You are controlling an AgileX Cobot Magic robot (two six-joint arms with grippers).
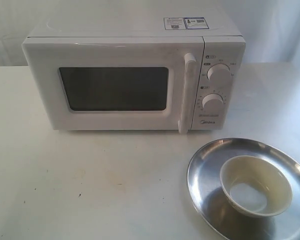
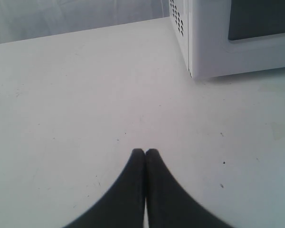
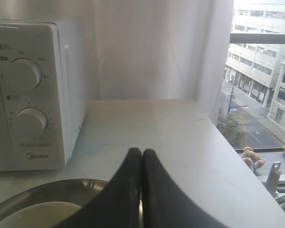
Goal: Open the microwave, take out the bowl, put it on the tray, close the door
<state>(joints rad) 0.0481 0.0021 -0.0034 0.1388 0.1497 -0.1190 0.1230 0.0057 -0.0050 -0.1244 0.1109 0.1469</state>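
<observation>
The white microwave (image 1: 135, 75) stands at the back of the table, its door (image 1: 112, 87) closed flat with the bar handle (image 1: 186, 92) upright. The cream-white bowl (image 1: 256, 186) sits upright on the silver tray (image 1: 205, 170) at the front right. Neither arm shows in the exterior view. My left gripper (image 2: 145, 152) is shut and empty above bare table, with the microwave's corner (image 2: 199, 42) ahead of it. My right gripper (image 3: 141, 152) is shut and empty, held over the tray's rim (image 3: 61, 187), with the bowl's edge (image 3: 33, 214) beside it and the knob panel (image 3: 26, 95) off to the side.
A white tabletop (image 1: 90, 185) spreads in front of the microwave. A white curtain (image 3: 147, 47) hangs behind. Past the table's far side edge (image 3: 228, 142) a window shows a street and buildings.
</observation>
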